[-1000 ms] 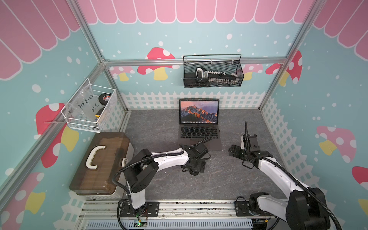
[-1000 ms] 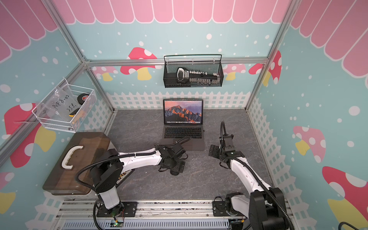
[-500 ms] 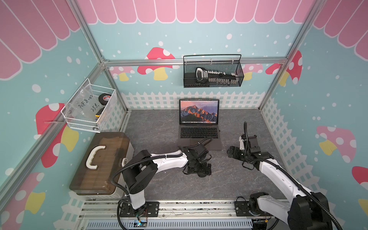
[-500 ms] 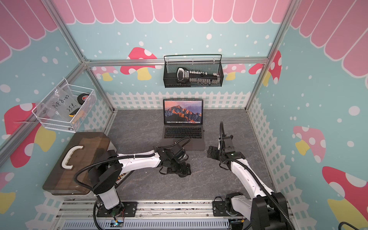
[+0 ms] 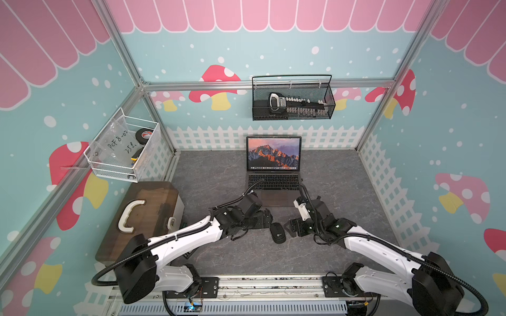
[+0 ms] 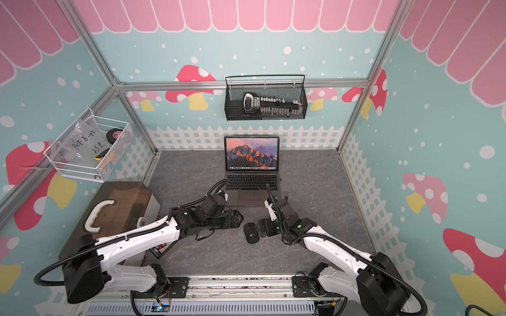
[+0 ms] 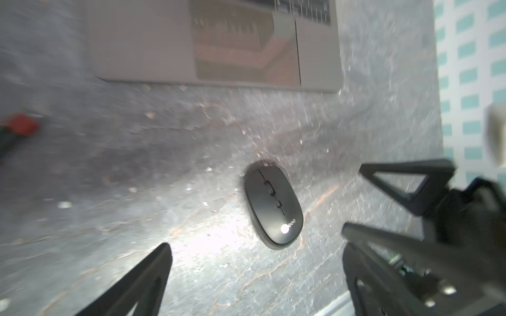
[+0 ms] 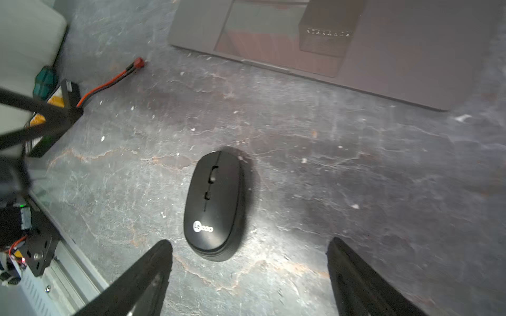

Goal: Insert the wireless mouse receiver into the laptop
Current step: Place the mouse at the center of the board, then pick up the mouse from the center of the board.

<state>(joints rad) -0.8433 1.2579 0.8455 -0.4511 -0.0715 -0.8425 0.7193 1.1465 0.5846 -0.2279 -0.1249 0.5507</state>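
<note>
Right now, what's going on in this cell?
Both arms are down by the black mouse, which lies on the table in front of the open laptop. The left gripper and right gripper flank it, both open and empty. I can't make out the receiver in any view.

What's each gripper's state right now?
Left gripper: jaws open, holding nothing.
Right gripper: jaws open, holding nothing.

Left wrist view is motion-blurred. We see the laptop (image 7: 142,49) cut off at the frame edge there, and likewise in the right wrist view. Red plug (image 7: 20,127) smeared, partly out of frame. Wireless mouse receiver: hidden or too small, we cannot locate it.
</note>
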